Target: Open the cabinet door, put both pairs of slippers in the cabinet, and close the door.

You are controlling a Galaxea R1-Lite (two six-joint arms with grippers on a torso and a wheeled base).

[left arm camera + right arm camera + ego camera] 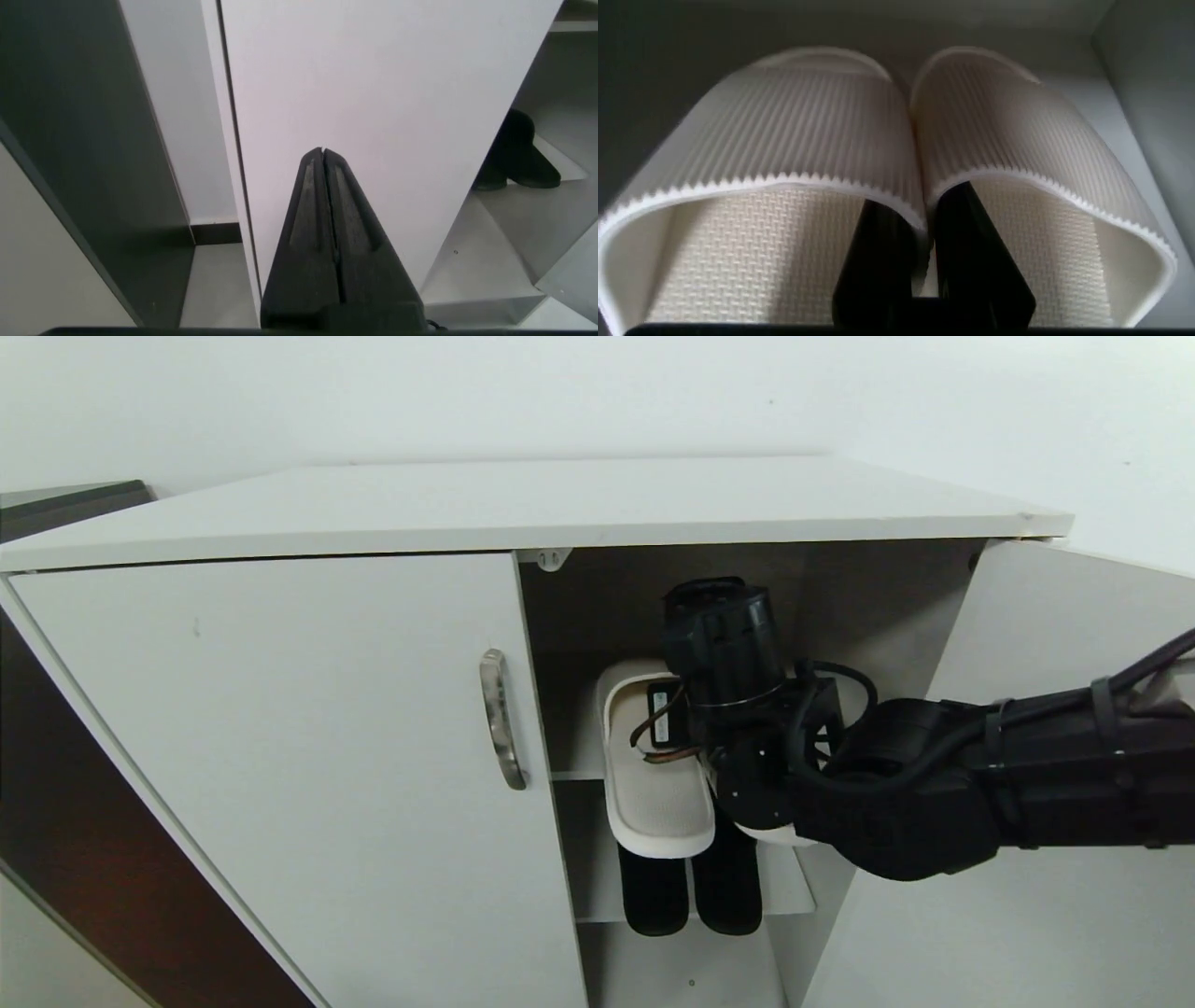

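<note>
The white cabinet (523,509) has its left door (280,756) closed and its right door (1036,644) swung open. A pair of white slippers (653,793) is held at the upper shelf (574,775), heels overhanging the front edge. My right gripper (667,733) reaches into the cabinet. In the right wrist view it (924,257) is shut on the white slippers (794,140), pinching their adjoining side walls. A pair of black slippers (691,891) sits on the lower shelf, also seen as a black slipper (519,154). My left gripper (322,159) is shut and empty, low before the closed door.
A metal handle (499,719) is on the closed door's right edge. A dark brown cabinet (84,803) stands on the left. The wall is right behind the cabinet. The open door panel stands close beside my right arm.
</note>
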